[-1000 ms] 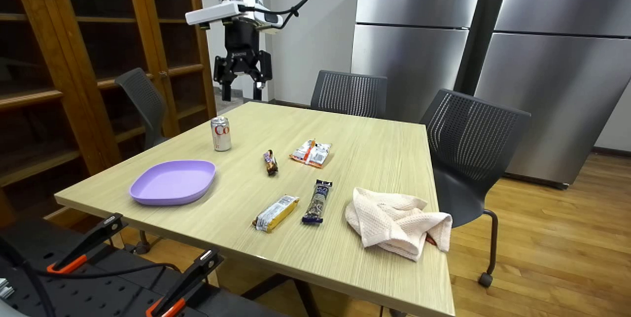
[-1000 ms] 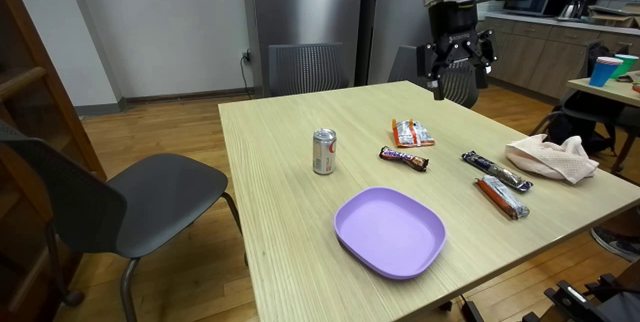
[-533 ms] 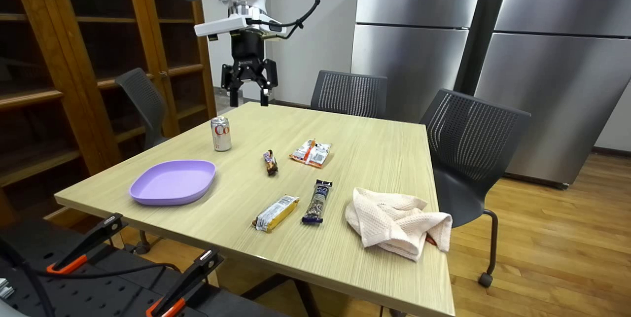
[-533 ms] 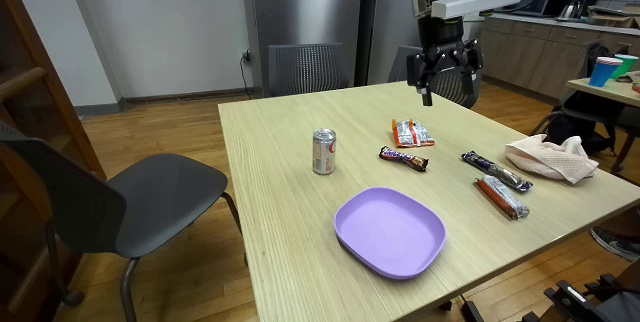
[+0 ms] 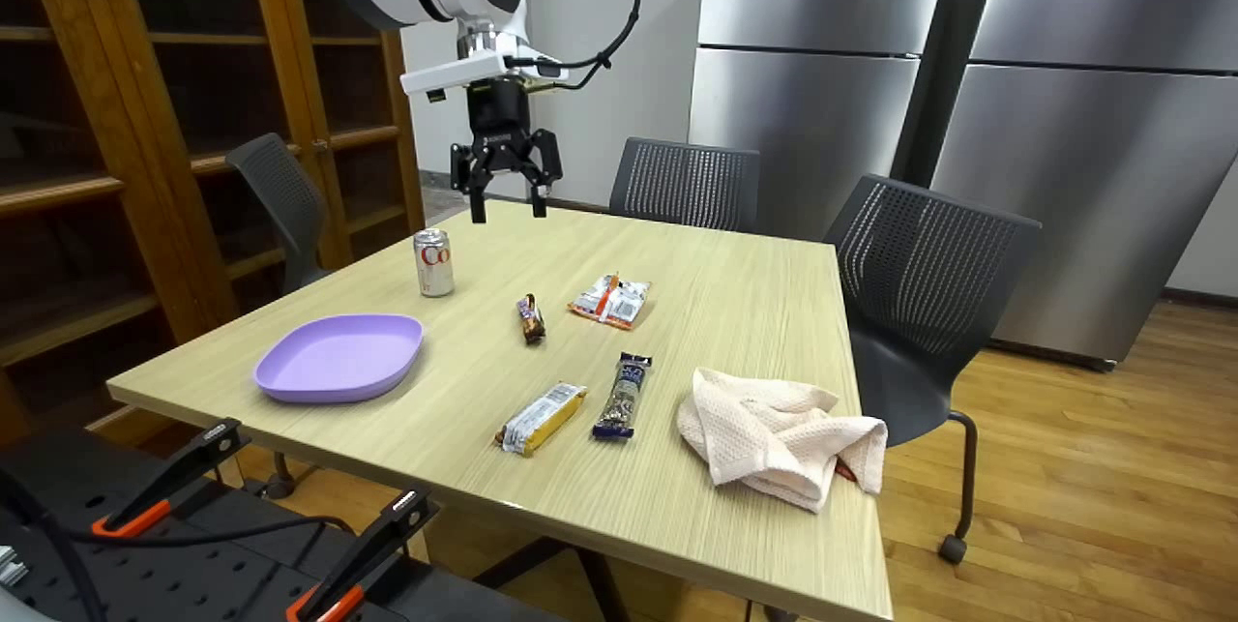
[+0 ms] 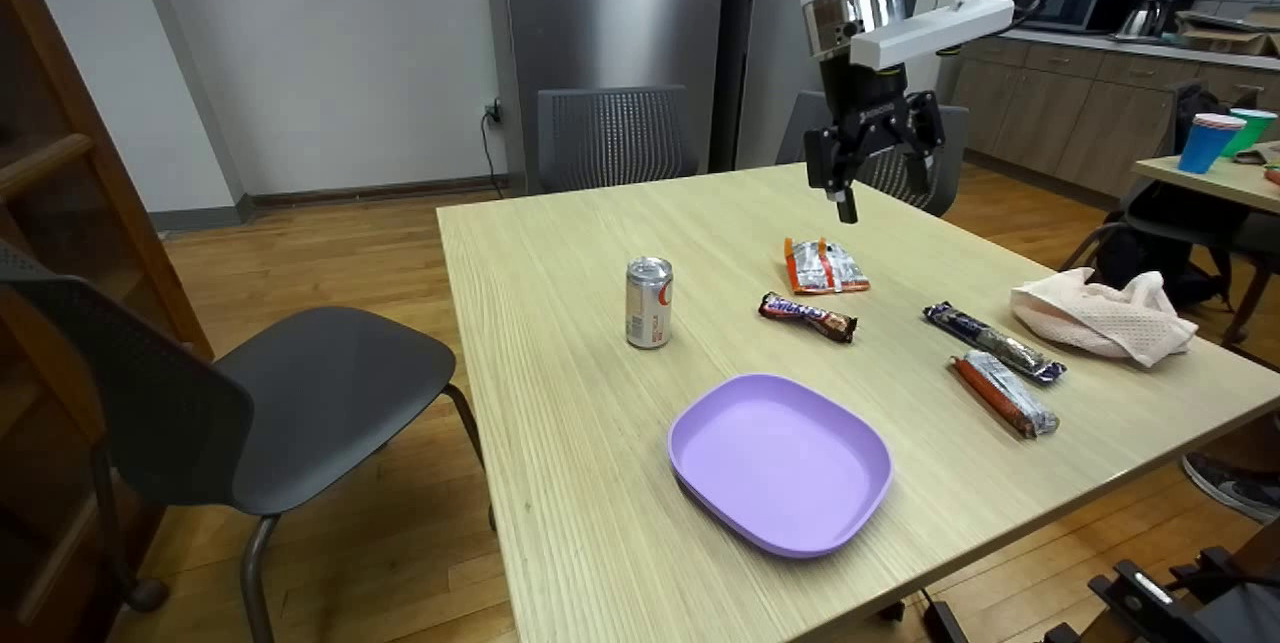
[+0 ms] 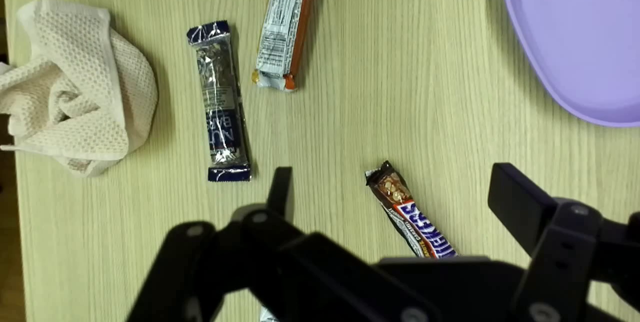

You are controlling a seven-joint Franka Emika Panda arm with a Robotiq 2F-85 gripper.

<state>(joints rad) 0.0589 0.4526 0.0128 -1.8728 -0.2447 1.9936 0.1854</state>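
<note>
I have my gripper (image 5: 509,212) spread above the table (image 5: 735,288), Snickers bar (image 7: 413,216) mid-table, "NUT BARS" wrapper (image 7: 220,104) nearer an edge.

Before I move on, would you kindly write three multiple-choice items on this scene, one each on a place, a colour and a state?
1. In the wrist view, where does the towel lie relative to the nut bar?
A. To its right
B. To its left
C. On top of it

2. What colour is the plate?
A. Purple
B. Green
C. Orange

3. How does the hand stand?
A. Shut on something
B. Shut on nothing
C. Open, holding nothing

1: B, as the towel is on the left there, with a strip of table between the two.
2: A, as all three views show it purple.
3: C, as its fingers stand wide apart, and the Snickers bar seen between them lies on the table below.
</note>
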